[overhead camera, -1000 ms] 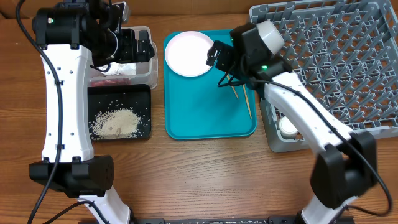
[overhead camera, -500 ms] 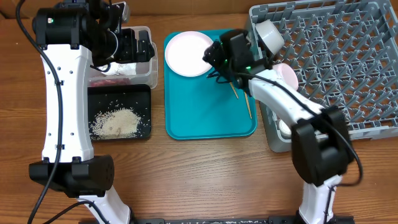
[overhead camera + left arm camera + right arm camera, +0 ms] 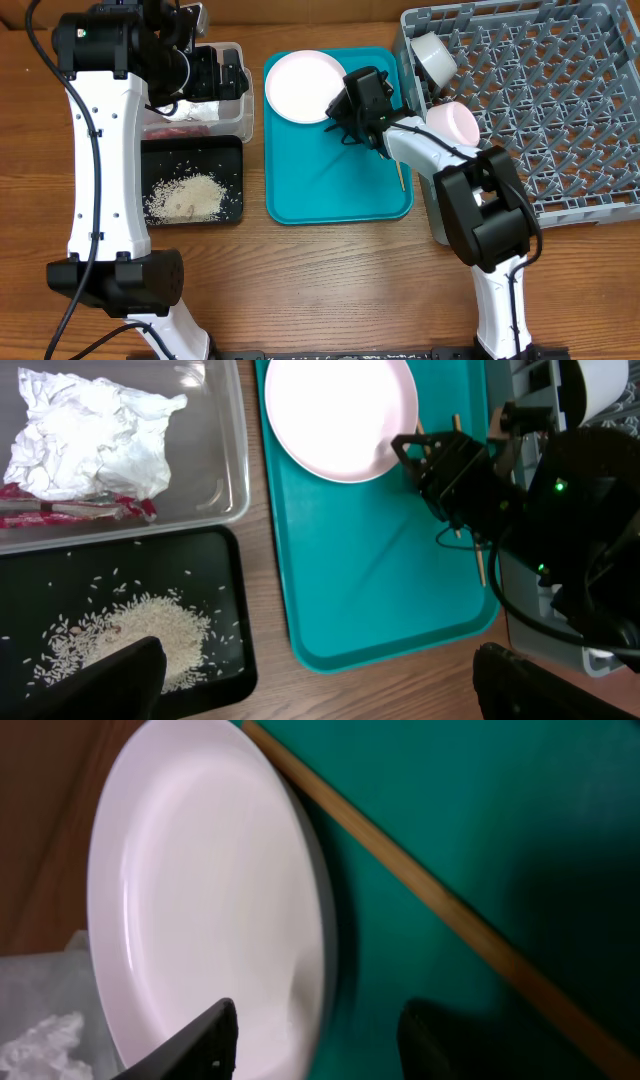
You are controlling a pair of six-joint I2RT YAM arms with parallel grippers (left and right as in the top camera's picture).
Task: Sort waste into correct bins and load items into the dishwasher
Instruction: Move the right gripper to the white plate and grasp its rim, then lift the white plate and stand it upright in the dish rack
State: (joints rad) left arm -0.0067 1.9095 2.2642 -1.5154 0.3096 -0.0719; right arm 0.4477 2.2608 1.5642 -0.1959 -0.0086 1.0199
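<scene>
The round white plate (image 3: pixel 300 85) lies at the back of the teal tray (image 3: pixel 330 190). My right gripper (image 3: pixel 343 107) is open at the plate's right rim. In the right wrist view its jaws (image 3: pixel 320 1040) straddle the rim of the plate (image 3: pixel 200 910), one finger over the plate and one over the tray. A wooden chopstick (image 3: pixel 420 890) lies just beside it on the tray, partly under the arm in the overhead view (image 3: pixel 401 175). My left gripper (image 3: pixel 315 690) is open and empty, high above the clear tub (image 3: pixel 232 118) that holds the tissue (image 3: pixel 85 435) and red scraps (image 3: pixel 70 510).
The black tray (image 3: pixel 228 205) in front of the tub holds the rice heap (image 3: pixel 185 195). The grey dish rack (image 3: pixel 560 100) at the right holds two white bowls (image 3: pixel 432 55) (image 3: pixel 455 122) along its left edge. My right arm spans from the rack's front corner to the plate.
My right gripper has swung left and down from above the chopsticks to the plate's right rim. The left arm has not moved.
</scene>
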